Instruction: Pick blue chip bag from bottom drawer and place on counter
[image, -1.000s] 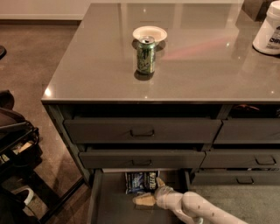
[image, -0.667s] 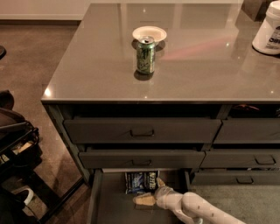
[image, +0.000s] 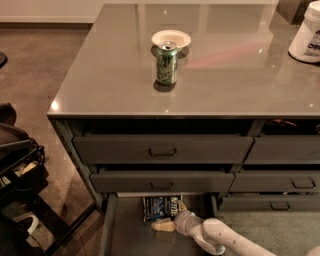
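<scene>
Our gripper (image: 172, 216) sits low in the drawer (image: 125, 235), and its fingers look spread apart, not closed on anything. The bag (image: 159, 207) lies just behind-left of it, long axis running left-right.

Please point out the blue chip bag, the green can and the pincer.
blue chip bag (image: 159, 206): camera view, middle of its front.
green can (image: 166, 64): camera view, middle of its side.
pincer (image: 169, 218): camera view, its tip, in the bottom drawer (image: 130, 235).

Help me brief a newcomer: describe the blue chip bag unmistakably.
Below the grey counter, look into the pulled-out bottom drawer. The blue chip bag lies at its back, beside the gripper: crinkly dark blue, white lettering, the only bag there.
</scene>
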